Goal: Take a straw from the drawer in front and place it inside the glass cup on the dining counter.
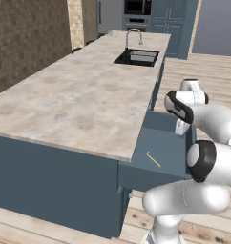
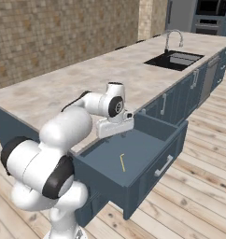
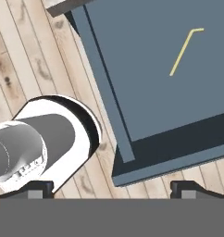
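Left base view: a long dining counter (image 1: 74,100) with a beige marbled top and dark blue-grey base runs away from the camera, with a sink (image 1: 137,57) and tap set in its far end. Below its near right corner a drawer (image 1: 160,157) stands pulled out. On the drawer's flat floor lies the straw (image 1: 153,159), a thin pale yellow-green line, alone and touching nothing else. The white arm rises at the lower right and partly hides the drawer's right side.

Right base view: the same drawer (image 2: 133,161) juts out over the wooden floor (image 2: 199,186), its front panel carrying a bar handle (image 2: 164,166). The straw (image 2: 122,162) lies near the middle of the drawer floor. The hand hangs above the drawer's back left part, well clear of the straw.

Hand view: looking down, the straw (image 3: 182,51) shows as a straight stick with a short bent tip, lying in the drawer (image 3: 178,92). The gripper (image 3: 112,189) has its two dark fingertips (image 3: 40,187) spread wide apart, holding and touching nothing.
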You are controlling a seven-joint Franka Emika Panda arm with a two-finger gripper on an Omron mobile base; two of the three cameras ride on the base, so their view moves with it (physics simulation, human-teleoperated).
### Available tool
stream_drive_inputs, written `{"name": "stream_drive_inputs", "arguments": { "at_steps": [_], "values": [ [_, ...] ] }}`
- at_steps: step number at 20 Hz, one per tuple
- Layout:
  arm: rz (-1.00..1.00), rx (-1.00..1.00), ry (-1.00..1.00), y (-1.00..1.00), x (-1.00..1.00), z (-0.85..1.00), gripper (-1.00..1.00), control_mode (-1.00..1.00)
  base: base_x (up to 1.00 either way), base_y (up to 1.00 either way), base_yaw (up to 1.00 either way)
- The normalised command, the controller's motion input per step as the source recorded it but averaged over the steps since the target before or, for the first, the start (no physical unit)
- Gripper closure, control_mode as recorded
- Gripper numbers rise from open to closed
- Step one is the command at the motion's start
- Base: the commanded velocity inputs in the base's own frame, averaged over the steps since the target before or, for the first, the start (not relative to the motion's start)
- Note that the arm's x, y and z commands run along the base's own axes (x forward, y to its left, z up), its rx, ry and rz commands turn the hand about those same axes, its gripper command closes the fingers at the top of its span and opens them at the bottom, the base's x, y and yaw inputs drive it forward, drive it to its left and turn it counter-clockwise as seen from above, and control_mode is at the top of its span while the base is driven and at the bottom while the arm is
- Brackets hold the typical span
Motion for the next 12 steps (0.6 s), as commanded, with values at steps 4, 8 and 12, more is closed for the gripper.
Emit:
{"name": "stream_drive_inputs", "arguments": {
  "at_steps": [4, 8, 12],
  "values": [
    [-0.19, 0.05, 0.21, -0.01, 0.45, -0.34, -1.0, -1.0, 0.0, 0.0, 0.0],
    [-0.34, 0.02, 0.3, 0.0, 0.42, -0.28, -1.0, -1.0, 0.0, 0.0, 0.0],
    [-0.23, 0.01, 0.19, 0.0, 0.14, -0.54, -1.0, -1.0, 0.0, 0.0, 0.0]
  ]
}}
